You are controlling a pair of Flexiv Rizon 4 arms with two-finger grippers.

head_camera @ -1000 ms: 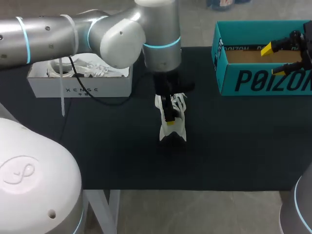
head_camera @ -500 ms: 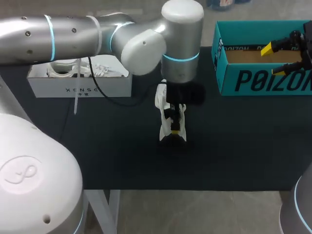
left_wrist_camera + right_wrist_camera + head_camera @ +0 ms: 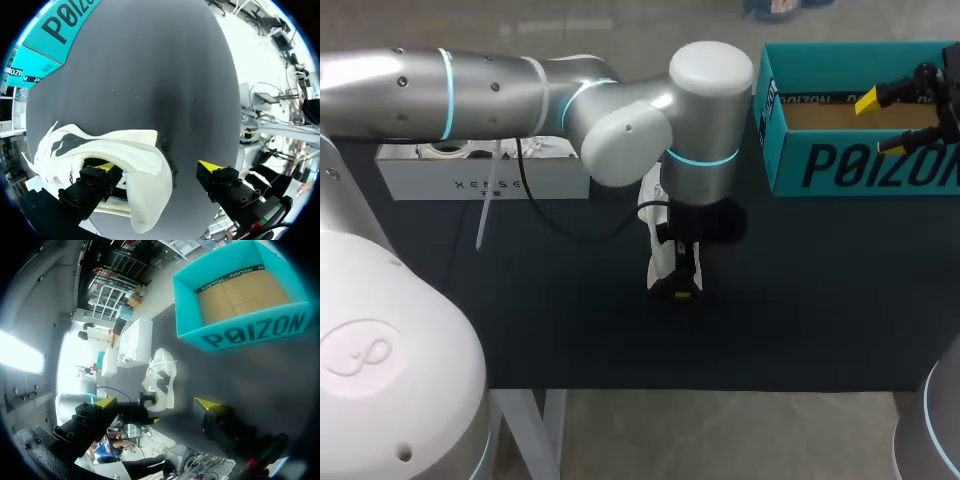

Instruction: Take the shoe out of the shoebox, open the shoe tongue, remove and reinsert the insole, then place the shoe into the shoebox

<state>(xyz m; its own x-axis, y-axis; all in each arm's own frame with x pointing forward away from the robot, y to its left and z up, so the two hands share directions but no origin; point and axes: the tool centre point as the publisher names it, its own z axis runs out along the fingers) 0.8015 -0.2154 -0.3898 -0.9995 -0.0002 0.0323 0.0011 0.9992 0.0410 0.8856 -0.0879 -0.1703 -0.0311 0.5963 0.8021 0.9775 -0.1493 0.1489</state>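
The white shoe (image 3: 663, 258) (image 3: 131, 159) (image 3: 161, 376) stood on the dark worktop (image 3: 550, 320), near its middle and well apart from the teal shoebox (image 3: 820, 168) (image 3: 47, 42) (image 3: 239, 336), which sat open at the far right side with only its brown cardboard bottom visible inside. The left arm (image 3: 520, 95) reached past the middle and came down on the shoe from above. Its left pincer (image 3: 680, 286) (image 3: 159, 170) was wide open: in the left wrist view, one yellow-tipped finger (image 3: 106, 168) was inside the opening of the shoe, behind the heel wall, and the other finger (image 3: 211, 167) stood outside over bare worktop, apart from the shoe, so the shoe was not clamped. The right pincer (image 3: 880, 122) (image 3: 156, 403) hung above the teal shoebox, with its fingers spread and nothing between them. At the far left of the worktop, a white box (image 3: 485, 182) (image 3: 136, 342) held some white things which I could not identify.
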